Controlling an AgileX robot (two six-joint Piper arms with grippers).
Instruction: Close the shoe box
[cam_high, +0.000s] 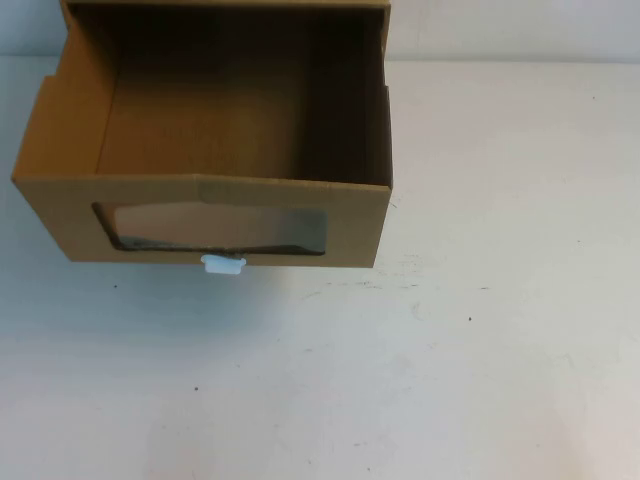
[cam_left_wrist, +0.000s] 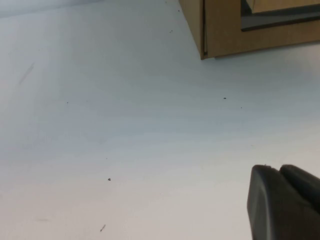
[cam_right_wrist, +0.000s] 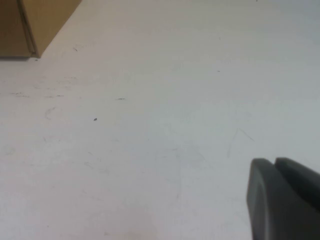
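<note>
The white table (cam_high: 480, 330) filled most of the high view, bare but for a few small dark specks and faint scuffs. On it, toward eleven o'clock from the middle of that view, sat the shoe box (cam_high: 210, 215): a brown cardboard drawer pulled well out of its sleeve, so that the open top showed an empty brown floor and shadowed inner walls. The sleeve's edge ran along the twelve o'clock side of the drawer. The front panel faced six o'clock and carried a rectangular clear plastic window (cam_high: 215, 230), through which a dark strip showed along its lower edge. Just below the window, touching the panel's bottom edge, hung the small white pull tab (cam_high: 223, 264). Neither arm appeared in the high view. In the left wrist view the left gripper (cam_left_wrist: 280, 205) showed only as two dark fingers pressed together with a thin seam between them, low over the table and well apart from the box corner (cam_left_wrist: 220, 30). In the right wrist view the right gripper (cam_right_wrist: 277, 200) looked the same, its dark fingers together, near the table surface and well apart from the box corner (cam_right_wrist: 30, 25).
</note>
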